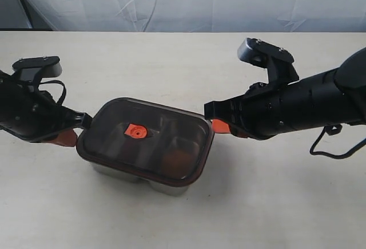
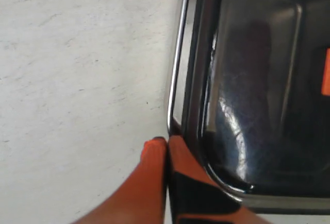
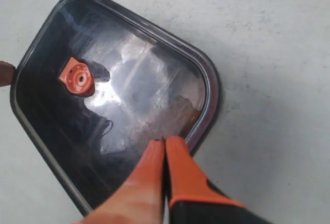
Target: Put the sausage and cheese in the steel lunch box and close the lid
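Lid (image 1: 146,140) lies on the steel lunch box (image 1: 166,188), my grippers at its two ends.
My left gripper (image 2: 166,141) and right gripper (image 3: 164,141) both have fingers pressed together, tips touching the lid's rim. Cheese (image 1: 182,158) shows dimly through the lid.

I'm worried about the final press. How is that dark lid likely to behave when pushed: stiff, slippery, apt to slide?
The lid is probably stiff: its rim runs straight, with no sag. Its glossy top throws bright reflections, so a push may skid. A strip of the steel lunch box rim shows beyond its edge, so it may sit unseated and slide sideways.
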Robot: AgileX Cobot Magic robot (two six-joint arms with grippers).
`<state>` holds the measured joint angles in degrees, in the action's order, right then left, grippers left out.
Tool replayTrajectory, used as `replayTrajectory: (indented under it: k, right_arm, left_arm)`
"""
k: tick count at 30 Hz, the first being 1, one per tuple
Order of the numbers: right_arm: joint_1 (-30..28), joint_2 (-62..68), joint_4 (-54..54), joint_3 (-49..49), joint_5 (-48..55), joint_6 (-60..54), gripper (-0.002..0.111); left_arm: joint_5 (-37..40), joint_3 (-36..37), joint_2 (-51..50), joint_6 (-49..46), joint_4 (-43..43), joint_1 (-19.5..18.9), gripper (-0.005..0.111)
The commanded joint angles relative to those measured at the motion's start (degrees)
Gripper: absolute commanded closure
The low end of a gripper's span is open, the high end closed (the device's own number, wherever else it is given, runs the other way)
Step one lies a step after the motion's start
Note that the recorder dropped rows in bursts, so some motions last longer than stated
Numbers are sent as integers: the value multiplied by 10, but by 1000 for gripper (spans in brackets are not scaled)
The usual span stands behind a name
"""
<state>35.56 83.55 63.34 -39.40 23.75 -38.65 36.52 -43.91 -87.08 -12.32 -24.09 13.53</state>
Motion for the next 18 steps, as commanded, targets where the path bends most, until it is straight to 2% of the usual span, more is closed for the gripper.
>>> replayTrajectory:
  k: [1,3,9,18]
  right_arm:
    - [-2,-6,-12,1,12,-2,108]
    - [-2,-6,-32,1,15,17,108]
    - [-2,1,-167,1,24,171,108]
    - [-1,38,-153,1,25,176,108]
  left_arm:
    - [-10,-3,5,2,18,3,106]
    - [-14,-3,6,19,37,0,106]
    - [-12,-12,45,66,82,-25,106]
    - [-6,-14,77,66,85,-26,106]
